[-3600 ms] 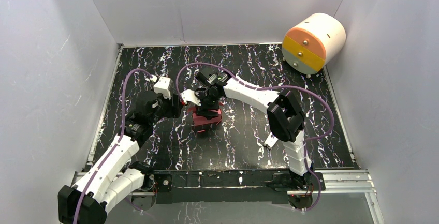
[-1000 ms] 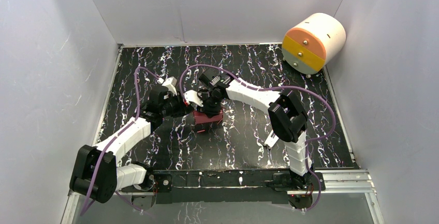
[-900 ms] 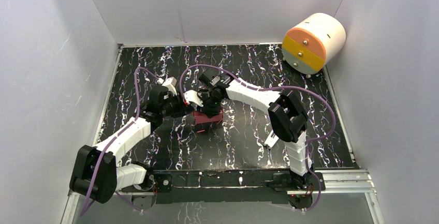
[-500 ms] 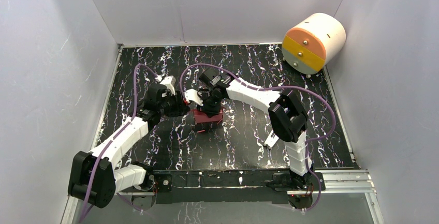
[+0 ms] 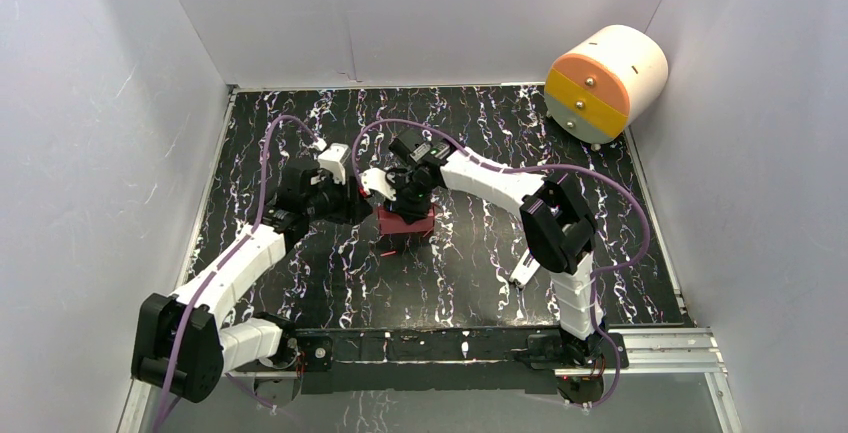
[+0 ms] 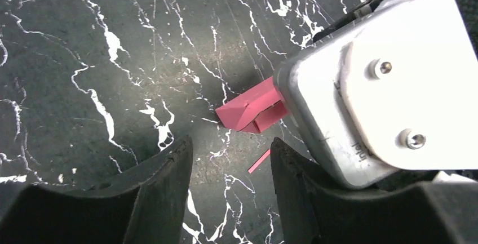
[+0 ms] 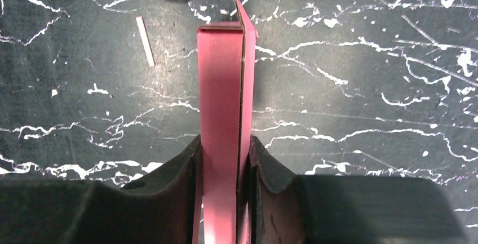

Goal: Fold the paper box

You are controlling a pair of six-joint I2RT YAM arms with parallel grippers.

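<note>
while right gripper [image 7: 224, 145] is pinching the seemingly flimsy paper box [image 7: 221, 75] wall, left gripper [image 6: 230, 148] is gaping at nine o'clock

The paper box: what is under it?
Around the paper box, pinched by the right gripper, the black marbled table and a thin pink strip show. The box itself covers the spot directly below, so contact with the table cannot be told.

white-and-orange cylinder [image 5: 606, 83] far right, black marbled table [image 5: 460, 283]

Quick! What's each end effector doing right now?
Left end effector: open, holding nothing.
Right end effector: closed on the paper box.
</note>
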